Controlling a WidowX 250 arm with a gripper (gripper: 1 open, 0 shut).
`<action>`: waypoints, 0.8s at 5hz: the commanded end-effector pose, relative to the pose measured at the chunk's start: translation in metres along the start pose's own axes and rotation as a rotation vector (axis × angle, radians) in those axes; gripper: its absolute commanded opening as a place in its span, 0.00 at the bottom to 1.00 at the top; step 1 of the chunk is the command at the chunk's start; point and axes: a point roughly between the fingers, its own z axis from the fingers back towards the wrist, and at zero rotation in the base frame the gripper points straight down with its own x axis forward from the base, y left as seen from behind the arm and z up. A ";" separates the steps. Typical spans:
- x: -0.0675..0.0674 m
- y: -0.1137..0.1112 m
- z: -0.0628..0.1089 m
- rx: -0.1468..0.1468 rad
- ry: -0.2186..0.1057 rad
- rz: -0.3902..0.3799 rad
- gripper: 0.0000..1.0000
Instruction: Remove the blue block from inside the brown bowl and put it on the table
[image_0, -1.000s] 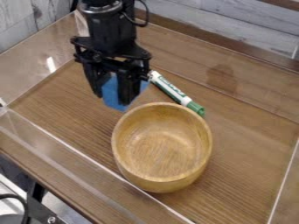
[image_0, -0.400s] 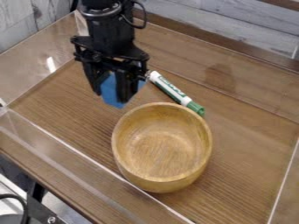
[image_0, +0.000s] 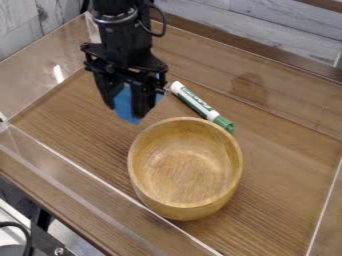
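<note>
The black claw (image_0: 130, 101), pointing straight down and closed on the blue block (image_0: 127, 103), holds it between its two fingers above the bare table (image_0: 80, 130), up and to the left of the empty brown bowl (image_0: 186, 166) and beside a white-and-green marker pen (image_0: 201, 108). The block looks small, rigid and light, with flat smooth faces, so it likely suits a pinch across two opposite sides and probably would not deform, though a weak grip might let it slip. What remains, judging by the layout, is lowering and letting go.
</note>
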 end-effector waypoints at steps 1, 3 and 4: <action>0.005 0.006 0.003 0.017 -0.032 0.004 0.00; 0.007 0.017 -0.003 0.037 -0.036 -0.001 0.00; 0.007 0.025 -0.006 0.049 -0.032 -0.002 0.00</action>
